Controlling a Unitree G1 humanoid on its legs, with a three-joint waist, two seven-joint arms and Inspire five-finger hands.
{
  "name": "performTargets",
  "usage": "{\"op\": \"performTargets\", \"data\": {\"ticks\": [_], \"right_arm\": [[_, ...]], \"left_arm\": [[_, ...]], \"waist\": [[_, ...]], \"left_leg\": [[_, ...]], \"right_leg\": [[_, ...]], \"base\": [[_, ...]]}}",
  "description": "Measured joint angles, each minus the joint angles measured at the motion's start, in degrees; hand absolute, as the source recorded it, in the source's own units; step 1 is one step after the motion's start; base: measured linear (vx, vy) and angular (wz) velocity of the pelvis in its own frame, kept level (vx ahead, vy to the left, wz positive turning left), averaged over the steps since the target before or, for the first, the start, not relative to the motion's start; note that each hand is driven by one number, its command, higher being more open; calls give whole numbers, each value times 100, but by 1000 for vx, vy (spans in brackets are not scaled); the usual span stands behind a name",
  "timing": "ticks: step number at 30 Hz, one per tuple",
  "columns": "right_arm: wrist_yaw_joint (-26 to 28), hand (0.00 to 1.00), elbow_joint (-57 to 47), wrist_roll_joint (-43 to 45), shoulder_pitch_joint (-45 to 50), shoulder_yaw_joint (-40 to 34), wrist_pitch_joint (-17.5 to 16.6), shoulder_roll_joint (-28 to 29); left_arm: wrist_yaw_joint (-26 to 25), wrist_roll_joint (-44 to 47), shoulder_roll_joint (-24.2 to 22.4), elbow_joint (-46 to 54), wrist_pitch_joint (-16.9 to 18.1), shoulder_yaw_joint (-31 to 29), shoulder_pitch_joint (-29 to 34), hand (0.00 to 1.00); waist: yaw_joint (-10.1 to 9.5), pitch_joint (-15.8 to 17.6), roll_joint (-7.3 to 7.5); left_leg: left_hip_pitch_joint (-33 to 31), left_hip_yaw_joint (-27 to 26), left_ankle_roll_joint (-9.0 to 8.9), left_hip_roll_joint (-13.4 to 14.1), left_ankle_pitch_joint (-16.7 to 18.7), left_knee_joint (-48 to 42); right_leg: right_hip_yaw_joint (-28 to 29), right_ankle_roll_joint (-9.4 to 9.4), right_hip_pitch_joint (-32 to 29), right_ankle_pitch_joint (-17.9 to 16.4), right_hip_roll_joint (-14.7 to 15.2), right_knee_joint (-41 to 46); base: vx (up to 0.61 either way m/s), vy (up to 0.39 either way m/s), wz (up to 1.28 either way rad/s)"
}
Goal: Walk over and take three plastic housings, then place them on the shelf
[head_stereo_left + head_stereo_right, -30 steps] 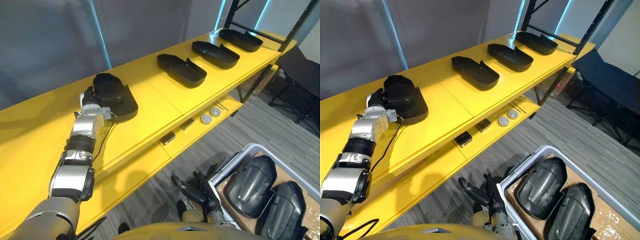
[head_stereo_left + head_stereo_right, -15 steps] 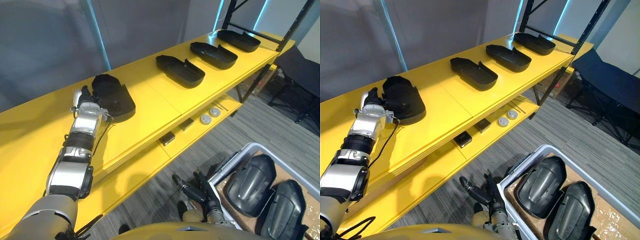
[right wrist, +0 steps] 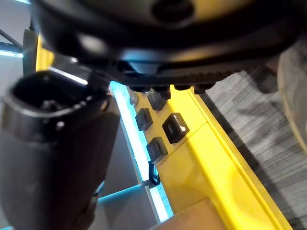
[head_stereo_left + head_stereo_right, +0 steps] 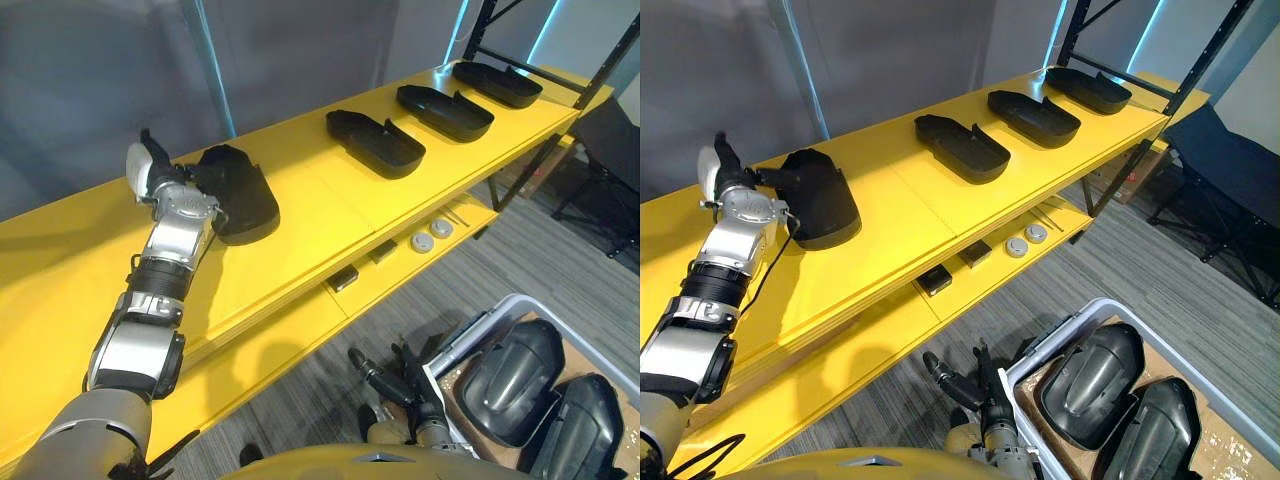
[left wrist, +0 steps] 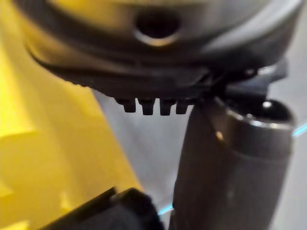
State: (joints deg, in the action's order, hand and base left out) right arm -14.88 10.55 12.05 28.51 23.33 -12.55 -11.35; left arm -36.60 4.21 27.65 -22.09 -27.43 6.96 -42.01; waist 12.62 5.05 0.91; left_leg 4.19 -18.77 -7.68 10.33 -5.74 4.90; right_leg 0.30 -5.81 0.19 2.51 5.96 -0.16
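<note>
Release is the step in hand, as I judge it, and I would do it cleanly: draw the left hand (image 4: 165,180) straight back along its arm, away from the plastic housing (image 4: 238,195), without dragging a finger across the shell and skewing it. The housing lies open side up on the top board of the yellow shelf (image 4: 310,225), well in from the front edge, so it needs no further nudge.

The left hand is spread, the fingers of the white-backed hand pointing up toward the wall and the black thumb stretched toward the housing. It has hold of nothing. Whether the thumb touches the shell or stops just short, I cannot tell.

Further right on the same board lie three open-side-up housings in a row, well apart: the nearest housing (image 4: 375,143), the middle housing (image 4: 445,112) and the far housing (image 4: 497,83). On the lower board (image 4: 270,350) sit two small round discs (image 4: 428,235).

Down low, the right hand (image 4: 395,380) hangs with loose, splayed fingers, carrying nothing, just beside the grey bin (image 4: 480,310). Two more housings lie in it, the bin's left housing (image 4: 510,370) and the bin's right housing (image 4: 580,430).
</note>
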Motion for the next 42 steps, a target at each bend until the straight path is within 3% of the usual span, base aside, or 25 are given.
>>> {"op": "performTargets", "data": {"ticks": [5,7,8,10,12,15,19,23,28,33,37,42], "right_arm": [[-331,100,-332,-56,-12,-155,-184,59],[-543,100,-855,-147,-20,-266,-203,87],[-547,100,-871,-158,-21,-268,-204,87],[-781,100,-1582,-333,-141,-370,-305,103],[-896,100,-1908,-513,-287,-402,-312,102],[-1076,100,-2550,-969,-526,-584,-319,82],[-983,100,-3097,-858,-1062,-940,-500,-78],[-292,100,-3104,-201,-1948,-950,-587,-293],[559,100,-2561,238,-3088,-173,-405,-410],[924,100,-1453,235,-3539,158,-281,-156],[1028,100,-785,218,-3979,424,-261,61],[967,100,-481,167,-4430,976,-177,339]], "left_arm": [[-340,27,-45,2116,915,-10,707,100],[-421,150,-302,3032,1451,-17,1066,100],[-424,156,-308,3055,1468,-17,1072,100],[-482,243,-655,3817,2064,-60,1520,100],[-522,249,-771,4206,2309,-134,1833,100],[-519,324,-969,4888,2777,-262,2615,100],[-533,316,-1172,5197,3405,-698,3643,100],[-539,172,-1191,5129,3668,-1178,4273,100],[-182,20,-1618,4528,3988,-1791,5276,100],[957,801,-1889,3842,4113,-2093,6214,100],[1249,1045,-2127,3052,4103,-2258,6564,100],[1539,1457,-2434,2158,4108,-2393,6730,100]], "waist": [[-33,31,-81],[-49,26,-145],[-49,25,-146],[-143,-29,-240],[-163,-47,-270],[-325,-73,-302],[-609,-109,-259],[-798,-211,-176],[-1296,-227,-133],[-1739,-231,-61],[-1953,-160,-32],[-2064,-97,-47]], "left_leg": [[-3,70,7,-28,-4,-2],[1,143,10,-43,-6,-3],[2,145,10,-43,-6,-3],[4,192,12,-44,-5,-2],[5,234,13,-44,-4,-2],[3,310,14,-46,-3,-3],[-10,523,13,-67,-4,-6],[-170,798,25,-115,-38,-9],[-227,1164,31,-180,-50,-10],[-351,1524,31,-271,-81,-12],[-354,1646,-23,-324,-38,-11],[-357,1783,-29,-324,-34,-11]], "right_leg": [[-50,-17,34,-21,15,8],[-114,-19,78,-46,30,8],[-116,-19,79,-46,31,8],[-171,-2,89,-84,36,7],[-197,23,94,-105,36,2],[-261,26,138,-118,37,-10],[-441,14,293,-107,52,-115],[-656,-37,313,-68,78,-191],[-1002,-28,536,-79,117,-301],[-1356,-51,632,-183,172,-287],[-1484,-46,698,-229,219,-280],[-1626,-35,723,-331,221,-192]], "base": [[11,2,6],[2,5,11],[-4,3,13],[-14,1,8],[-17,-2,8],[-8,-1,12],[1,-3,19],[-3,-2,30],[11,-3,35],[20,-11,38],[7,1,15],[-2,-17,14]]}}
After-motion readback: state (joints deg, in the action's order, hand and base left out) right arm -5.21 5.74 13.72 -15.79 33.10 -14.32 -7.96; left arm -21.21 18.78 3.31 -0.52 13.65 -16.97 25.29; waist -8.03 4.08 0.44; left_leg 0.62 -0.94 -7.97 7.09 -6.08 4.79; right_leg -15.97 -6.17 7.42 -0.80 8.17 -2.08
